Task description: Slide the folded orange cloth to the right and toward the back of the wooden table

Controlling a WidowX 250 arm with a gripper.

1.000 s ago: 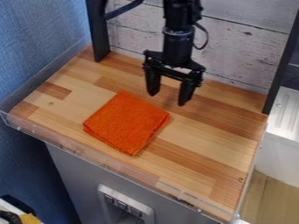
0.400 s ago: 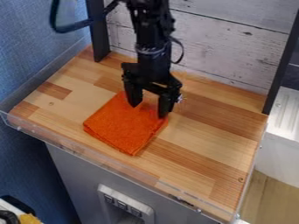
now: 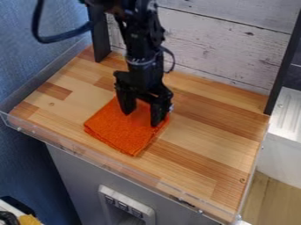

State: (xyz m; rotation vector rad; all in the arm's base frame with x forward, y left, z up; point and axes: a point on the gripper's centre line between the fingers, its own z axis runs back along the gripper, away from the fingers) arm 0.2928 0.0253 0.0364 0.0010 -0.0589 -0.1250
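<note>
From where I sit, the wooden worktop (image 3: pixel 206 127) runs on beneath and behind the gripper (image 3: pixel 141 118), which covers a patch of it. The black robot arm (image 3: pixel 138 44) is cut off above the gripper by the top edge of my view, and its dark links blend together, so the joints are hard to make out. The far part of the orange cloth (image 3: pixel 120 134) is partly hidden behind the gripper's fingers.

The cloth is folded into a flat, roughly square pad, bright orange with a slightly rough, towel-like surface. Its stacked layers show along the edges nearest me, and one corner points my way.

It lies on the wood directly under my gripper, its bare part spreading toward me and to the left of the fingertips. The fingers point down over its far half, set wide apart with orange fabric visible between them — I have hold of nothing. Whether the tips touch the cloth or hang just above it, I cannot tell.
</note>
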